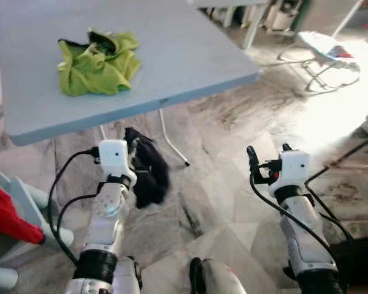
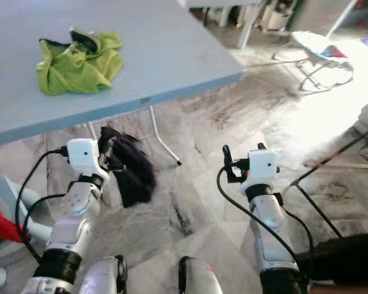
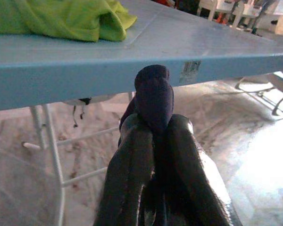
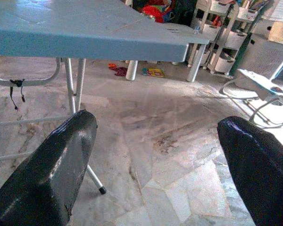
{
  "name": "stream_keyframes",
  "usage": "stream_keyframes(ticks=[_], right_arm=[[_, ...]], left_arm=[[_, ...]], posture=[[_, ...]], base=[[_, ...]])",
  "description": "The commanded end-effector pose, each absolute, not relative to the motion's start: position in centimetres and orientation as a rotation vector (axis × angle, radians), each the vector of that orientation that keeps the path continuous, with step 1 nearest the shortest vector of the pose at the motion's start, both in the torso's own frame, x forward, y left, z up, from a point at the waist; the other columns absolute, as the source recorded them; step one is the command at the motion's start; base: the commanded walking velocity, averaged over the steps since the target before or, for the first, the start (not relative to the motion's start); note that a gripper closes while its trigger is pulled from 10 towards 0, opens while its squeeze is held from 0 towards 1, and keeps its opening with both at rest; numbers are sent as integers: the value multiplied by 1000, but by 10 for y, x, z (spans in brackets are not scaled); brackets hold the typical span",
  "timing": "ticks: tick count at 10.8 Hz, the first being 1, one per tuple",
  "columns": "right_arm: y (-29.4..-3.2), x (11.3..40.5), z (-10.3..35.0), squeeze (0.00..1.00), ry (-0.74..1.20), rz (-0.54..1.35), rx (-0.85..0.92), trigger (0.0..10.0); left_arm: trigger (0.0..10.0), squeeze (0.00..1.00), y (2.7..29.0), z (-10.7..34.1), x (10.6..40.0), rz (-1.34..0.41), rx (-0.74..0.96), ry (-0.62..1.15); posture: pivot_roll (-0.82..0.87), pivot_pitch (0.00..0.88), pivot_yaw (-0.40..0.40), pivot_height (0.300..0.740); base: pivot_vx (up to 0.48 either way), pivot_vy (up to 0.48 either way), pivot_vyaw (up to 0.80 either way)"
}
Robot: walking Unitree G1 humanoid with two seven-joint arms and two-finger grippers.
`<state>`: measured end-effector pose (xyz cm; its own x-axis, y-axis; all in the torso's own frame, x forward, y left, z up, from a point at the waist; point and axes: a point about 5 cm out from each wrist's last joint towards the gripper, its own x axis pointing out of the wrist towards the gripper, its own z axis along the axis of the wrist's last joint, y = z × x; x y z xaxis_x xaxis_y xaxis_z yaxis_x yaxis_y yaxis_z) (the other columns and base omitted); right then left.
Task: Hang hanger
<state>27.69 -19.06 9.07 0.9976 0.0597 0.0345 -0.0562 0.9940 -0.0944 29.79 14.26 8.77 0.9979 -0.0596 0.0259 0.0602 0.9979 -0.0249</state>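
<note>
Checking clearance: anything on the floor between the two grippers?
Bare marble floor separates the left gripper, shut on a dark hanging cloth, from the open right gripper, per the left eye view.

Both silver arms are raised forward from the 6 o'clock edge of the head views, forearms roughly parallel.

Left gripper (image 3: 153, 136): at about 8 o'clock in the head views, fingers (image 3: 132, 160) pressed together, pinching a fold of dark cloth (image 1: 148, 166) that hangs from them.

Right gripper (image 4: 155, 155): at about 4 o'clock, fingers (image 4: 52, 165) spread wide apart, nothing between them.
</note>
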Motion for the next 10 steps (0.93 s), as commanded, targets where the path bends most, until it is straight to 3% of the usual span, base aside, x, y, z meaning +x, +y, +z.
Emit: stream_keyframes(ticks=[1,3,5,6,8,10], right_arm=[[-194,275,89,0,-32,43,-103,10000],[-189,280,90,0,-41,47,-94,10000],[-189,284,92,0,-51,47,-93,10000],[-190,284,91,0,-50,44,-95,10000],[-190,284,91,0,-52,44,-95,10000],[-189,284,90,0,-51,47,-95,10000]], left_arm=[[10000,0,138,84,298,-89,22,2],[10000,0,143,85,301,-116,29,1],[10000,0,151,88,305,-137,50,-5],[10000,0,158,82,303,-157,108,7],[10000,0,165,87,303,-167,67,-16],[10000,0,165,86,304,-158,63,-16]], posture=[[-43,110,-78,740],[-32,98,-73,740],[-29,96,-73,740],[-25,92,-74,740],[-24,95,-77,740],[-22,96,-78,740]], base=[[0,0,-800],[0,0,-800],[0,0,0],[0,0,-800],[0,0,0],[277,182,-728]])
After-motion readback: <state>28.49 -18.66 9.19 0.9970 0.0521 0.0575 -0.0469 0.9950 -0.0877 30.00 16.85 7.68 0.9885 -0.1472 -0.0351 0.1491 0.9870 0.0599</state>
